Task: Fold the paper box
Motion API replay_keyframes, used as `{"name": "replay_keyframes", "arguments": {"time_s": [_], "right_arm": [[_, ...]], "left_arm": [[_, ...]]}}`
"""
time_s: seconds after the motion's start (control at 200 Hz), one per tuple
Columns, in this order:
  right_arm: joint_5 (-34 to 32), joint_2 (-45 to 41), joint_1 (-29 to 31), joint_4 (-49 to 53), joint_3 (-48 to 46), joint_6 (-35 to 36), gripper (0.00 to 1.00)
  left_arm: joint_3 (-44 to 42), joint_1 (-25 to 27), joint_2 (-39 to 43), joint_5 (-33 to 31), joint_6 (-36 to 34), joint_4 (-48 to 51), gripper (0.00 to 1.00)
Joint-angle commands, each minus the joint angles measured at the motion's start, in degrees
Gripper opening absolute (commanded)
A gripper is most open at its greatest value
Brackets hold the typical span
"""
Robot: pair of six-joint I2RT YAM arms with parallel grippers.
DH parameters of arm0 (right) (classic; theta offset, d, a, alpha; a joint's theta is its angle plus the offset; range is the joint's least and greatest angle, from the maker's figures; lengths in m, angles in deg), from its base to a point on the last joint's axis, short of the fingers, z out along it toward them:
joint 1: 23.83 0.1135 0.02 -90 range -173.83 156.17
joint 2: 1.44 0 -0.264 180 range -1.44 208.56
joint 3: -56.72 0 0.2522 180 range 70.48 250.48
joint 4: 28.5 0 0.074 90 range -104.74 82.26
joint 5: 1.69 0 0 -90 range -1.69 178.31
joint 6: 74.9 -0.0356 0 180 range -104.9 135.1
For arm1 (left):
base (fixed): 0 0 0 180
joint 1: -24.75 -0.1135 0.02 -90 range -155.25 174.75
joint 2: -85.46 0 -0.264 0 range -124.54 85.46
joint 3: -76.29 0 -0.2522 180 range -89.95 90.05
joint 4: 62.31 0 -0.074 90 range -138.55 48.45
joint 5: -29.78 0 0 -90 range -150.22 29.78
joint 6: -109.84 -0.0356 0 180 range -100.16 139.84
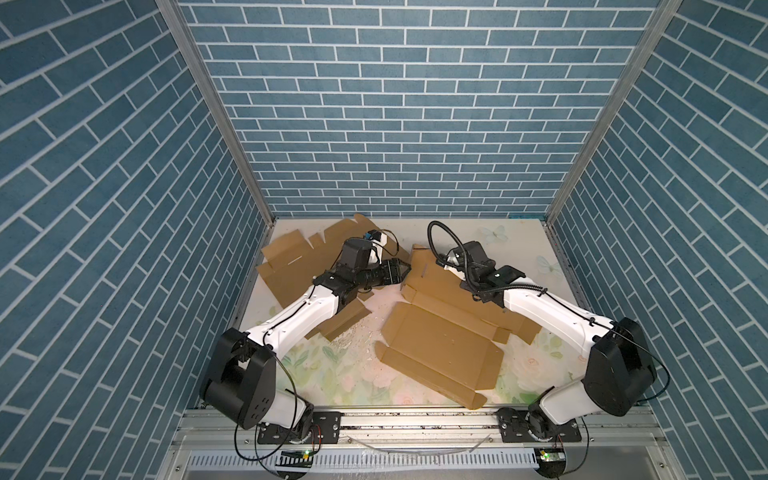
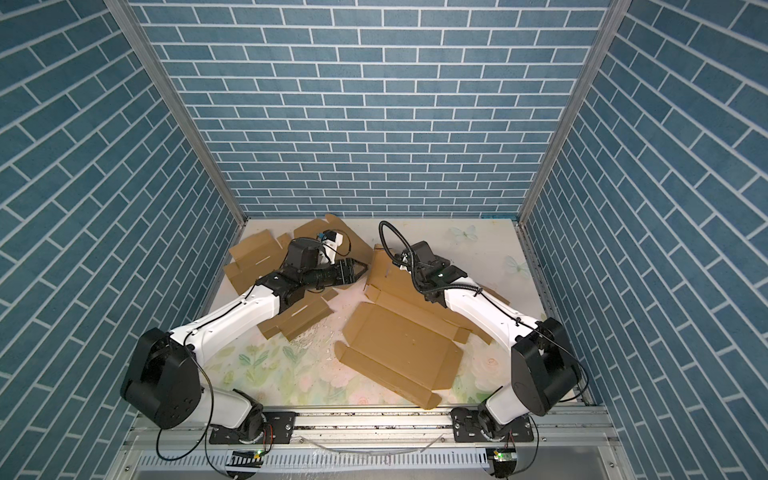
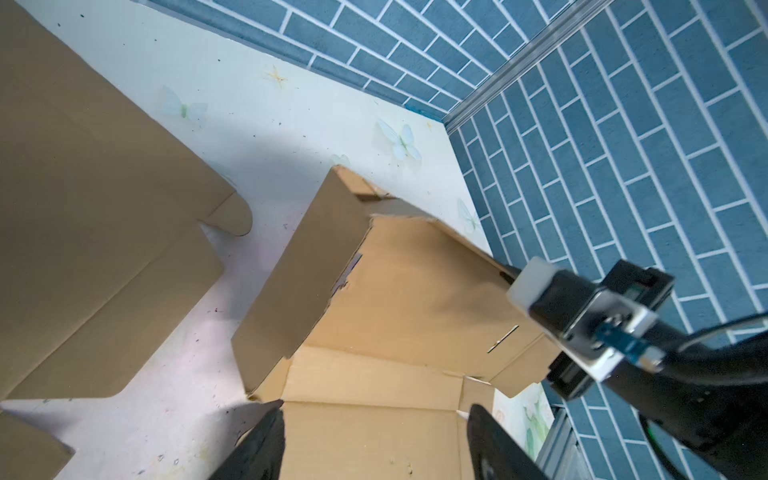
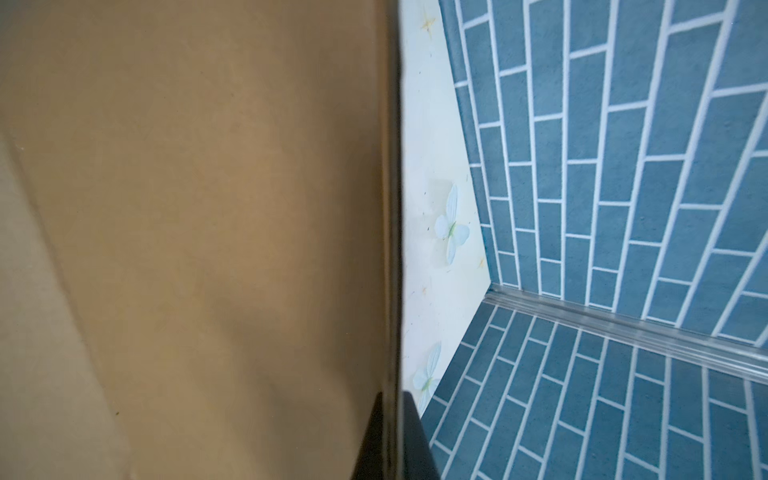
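**Jaws.** My left gripper (image 1: 405, 273) stands spread and holds nothing, its tips at the far-left corner of the paper box (image 1: 440, 345). My right gripper (image 1: 451, 266) is pressed together on a raised panel at the box's far side. Its tips are hidden under my wrist here.

**Top views.**
- Item 1: paper box (image 2: 403, 345), a plain brown cardboard blank, seen in both top views. It is mostly unfolded on the floral table (image 1: 332, 374), partly under my right arm. The broad near panel lies flat and open, and the side flap (image 1: 415, 266) at the far left stands up.
- Item 2: spare cardboard blanks (image 1: 291, 266), left of the box and apart from it, under my left arm.
- Item 3: scuffed white patch (image 1: 353, 332) on the table, just left of the box.

**Left wrist view.**
- My fingers (image 3: 266, 440) are wide apart, with the box's flat panel (image 3: 374, 436) showing between them. I cannot tell whether they touch it.
- The side flap (image 3: 307, 270) stands upright.
- My right gripper (image 3: 513, 279) pinches the box's far edge.
- The spare cardboard blanks (image 3: 83, 208) lie across a strip of table (image 3: 249, 124) from the box.
- Butterfly prints (image 3: 399, 141) lie beyond the box.

**Right wrist view.**
- My right gripper (image 4: 392, 440) is closed, with the box's panel (image 4: 187, 228) right against it.
- Past the panel's edge are the table (image 4: 432, 124), one of the butterfly prints (image 4: 451, 232) and the brick-pattern wall (image 4: 623, 166).
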Motion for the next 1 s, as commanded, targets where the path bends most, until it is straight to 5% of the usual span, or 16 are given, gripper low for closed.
{"name": "replay_keyframes", "arguments": {"time_s": [0.0, 0.465, 0.995], "right_arm": [[-4.9, -1.2, 1.7, -9.4, -4.4, 5.1, 0.00], [-5.5, -2.6, 3.8, -18.3, -10.6, 6.2, 0.00], [-5.3, -3.8, 4.2, -20.4, -12.5, 4.3, 0.00]], "left_arm": [[3.2, -0.2, -1.5, 0.9, 1.3, -1.8, 0.72], [15.9, 2.5, -11.6, 1.7, -2.3, -0.1, 0.70], [18.7, 3.0, -19.1, 3.4, -3.9, 0.2, 0.66]]}}
